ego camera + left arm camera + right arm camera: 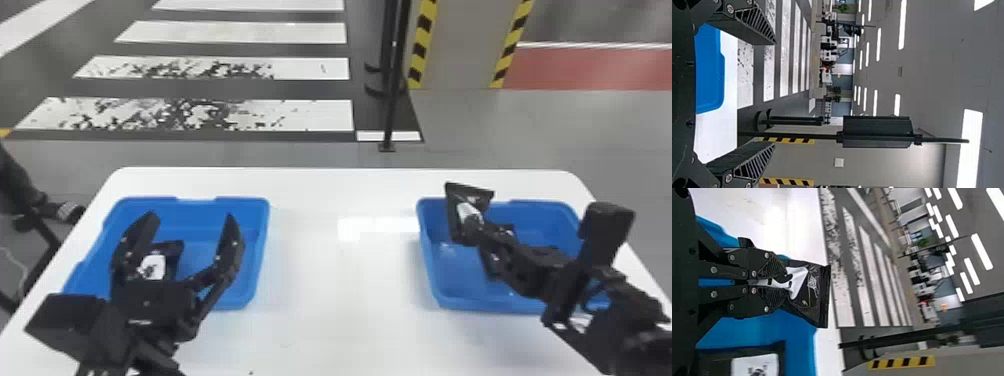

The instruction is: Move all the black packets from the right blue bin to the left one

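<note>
Nearest me at the robot's side, the left tool (190, 216) waits wide open, empty, above the left bin (240, 207), where one black packet (173, 255) lies. The right tool (783, 281) has a second packet (815, 293) pinched tight over the right bin (540, 215); another one (756, 364) lies inside. I'd call this the lift-out; next it wants carrying leftward across the table (340, 310).

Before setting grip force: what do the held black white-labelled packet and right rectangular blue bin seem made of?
The black packet looks like satin plastic film, perhaps laminated: creased where gripped. The right blue bin is probably moulded plastic: smooth, shiny, rounded corners.
</note>
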